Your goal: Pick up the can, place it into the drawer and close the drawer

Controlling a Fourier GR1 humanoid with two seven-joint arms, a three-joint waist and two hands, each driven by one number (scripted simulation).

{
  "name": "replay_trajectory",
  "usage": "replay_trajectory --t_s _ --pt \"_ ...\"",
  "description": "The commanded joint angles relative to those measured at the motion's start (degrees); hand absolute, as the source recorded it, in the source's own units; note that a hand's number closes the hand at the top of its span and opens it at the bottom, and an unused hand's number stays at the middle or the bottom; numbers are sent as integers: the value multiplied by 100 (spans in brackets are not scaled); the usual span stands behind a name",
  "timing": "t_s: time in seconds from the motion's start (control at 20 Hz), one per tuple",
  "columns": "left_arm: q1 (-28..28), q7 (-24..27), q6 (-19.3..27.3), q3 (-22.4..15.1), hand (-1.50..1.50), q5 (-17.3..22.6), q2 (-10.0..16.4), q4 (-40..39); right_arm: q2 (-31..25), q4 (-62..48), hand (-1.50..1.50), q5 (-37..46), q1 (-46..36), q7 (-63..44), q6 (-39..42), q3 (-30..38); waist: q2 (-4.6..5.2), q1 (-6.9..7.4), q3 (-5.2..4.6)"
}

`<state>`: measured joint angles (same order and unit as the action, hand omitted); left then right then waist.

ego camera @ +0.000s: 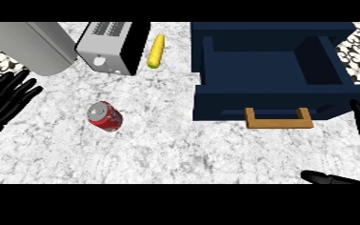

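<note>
Here, the marble tabletop [175, 155] carries everything. The open navy drawer [232, 100] takes up its right half, its cavity showing nothing inside and its wooden handle [278, 119] facing the robot. Behind on the left stand a grey box [35, 45] and a toaster [112, 47].

The left hand [14, 97] shows at the left edge, its fingers [26, 86] straight, spread and holding nothing. Only a sliver of the right hand [327, 177] shows at the lower right corner, too little to tell how it is set or whether it holds anything.

The red can [105, 117] sits on the left half of the tabletop, well apart from the drawer and from the toaster. It seems to stand upright, silver top up, so its long axis looks roughly vertical. It lies to the right of the left hand and a little nearer the robot, and the left hand is plainly the closer of the two. A grasp from the side by that hand looks the natural start, though carrying the can on to the drawer would mean a long reach across. A yellow corn cob [157, 51] lies beside the toaster, out of the way.
</note>
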<state>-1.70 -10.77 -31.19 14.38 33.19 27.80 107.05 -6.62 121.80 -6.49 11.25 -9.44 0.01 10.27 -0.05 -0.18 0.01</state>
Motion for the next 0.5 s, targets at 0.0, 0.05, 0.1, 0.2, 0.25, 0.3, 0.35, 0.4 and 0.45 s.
replay_trajectory --t_s 0.0,0.05,0.1,0.2,0.25,0.3,0.35,0.4,0.45 --pt "-242 -462 -348 687 -150 987 512 207 67 7 -150 -98 474 378 245 158 -11 30 2" --pt "-26 -434 -323 416 -150 526 216 78 50 3 -150 -134 448 431 374 228 -2 6 1" --pt "-294 -369 -506 528 -150 654 208 153 -53 50 -150 -483 511 291 506 466 -5 13 1" --pt "-538 -407 -563 645 -150 589 134 290 104 228 -150 -432 835 489 583 456 -7 11 0" --pt "-202 -384 -557 671 -150 651 112 -181 111 -63 -150 -294 674 522 580 413 0 3 0" --pt "285 -817 -142 591 -150 830 287 -137 24 -256 -150 -392 456 528 626 513 3 -6 1" --pt "158 -892 -179 783 -150 1222 416 -324 -192 -146 -150 -670 666 472 836 788 0 -14 2" --pt "-422 -1031 -323 868 -150 1501 329 217 22 -77 -150 -524 623 521 720 608 -7 33 1" --pt "225 -1015 -178 754 -150 1370 391 -515 0 -256 -150 -699 713 701 851 781 3 -23 1"
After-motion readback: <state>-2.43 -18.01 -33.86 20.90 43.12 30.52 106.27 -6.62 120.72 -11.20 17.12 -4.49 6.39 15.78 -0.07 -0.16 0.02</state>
